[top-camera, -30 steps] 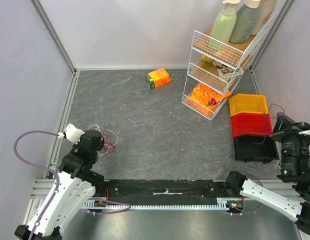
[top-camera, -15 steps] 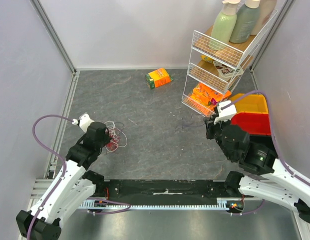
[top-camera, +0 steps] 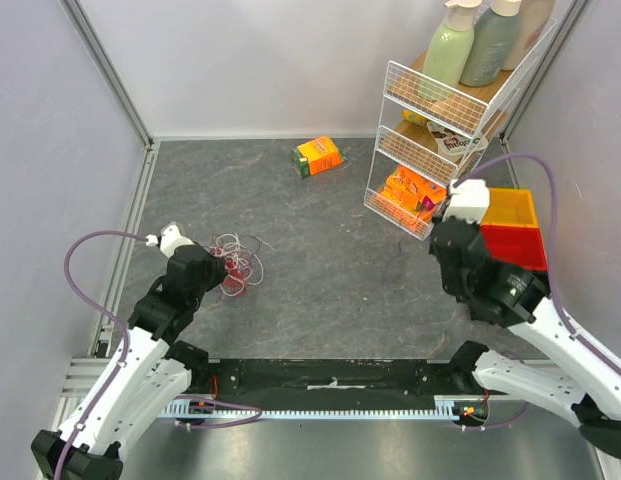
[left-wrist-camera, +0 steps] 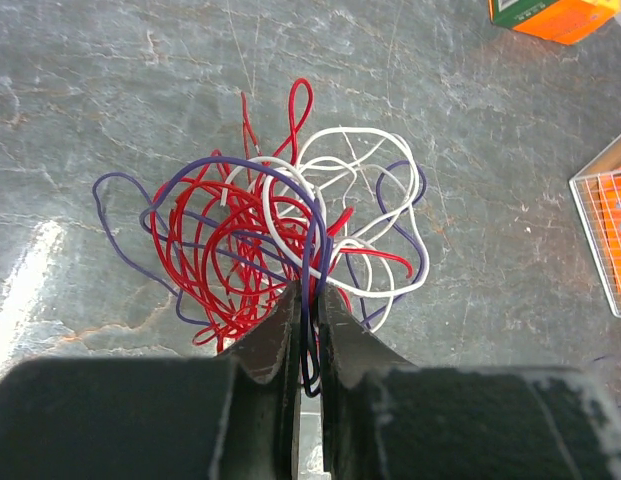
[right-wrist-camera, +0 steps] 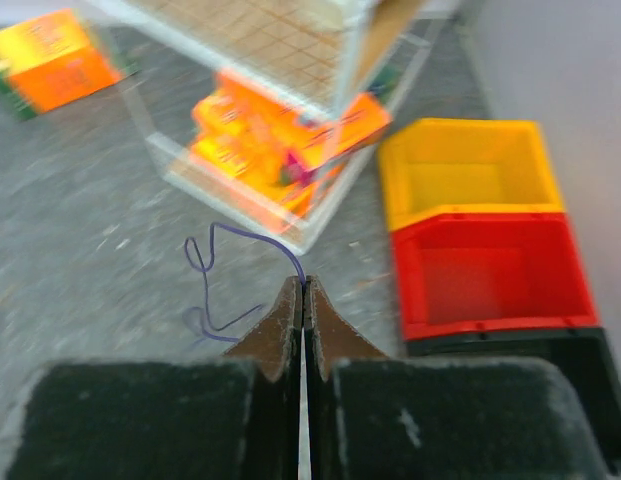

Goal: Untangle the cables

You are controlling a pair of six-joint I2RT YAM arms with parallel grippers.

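- Cables (left-wrist-camera: 270, 240): one knot of red, white and purple strands on the grey table (top-camera: 320, 290), left side, just ahead of the left gripper (left-wrist-camera: 308, 318).
- Red loops are packed at the knot's left and middle. White loops lie to the right. Purple loops stray out on both sides.
- Left gripper: fingers pinched together on a purple strand at the near edge of the knot. The strand runs up from between the tips and arcs over the red loops.
- Purple wire (right-wrist-camera: 215, 275): a single strand well apart from the knot, on the right side in front of the rack (top-camera: 430, 150).
- Right gripper (right-wrist-camera: 303, 292): fingers closed, with one end of the purple wire nipped between the tips. The rest curls down and to the left. This view is blurred, so whether the curl touches the table cannot be told.
- Rack: far right, orange packets in the lowest tier, bottles (top-camera: 470, 45) on top.
- Bins (right-wrist-camera: 470, 185): yellow, red and black in a row, just right of the rack.
- Orange box (top-camera: 318, 156): far middle of the table, well apart from both wires.
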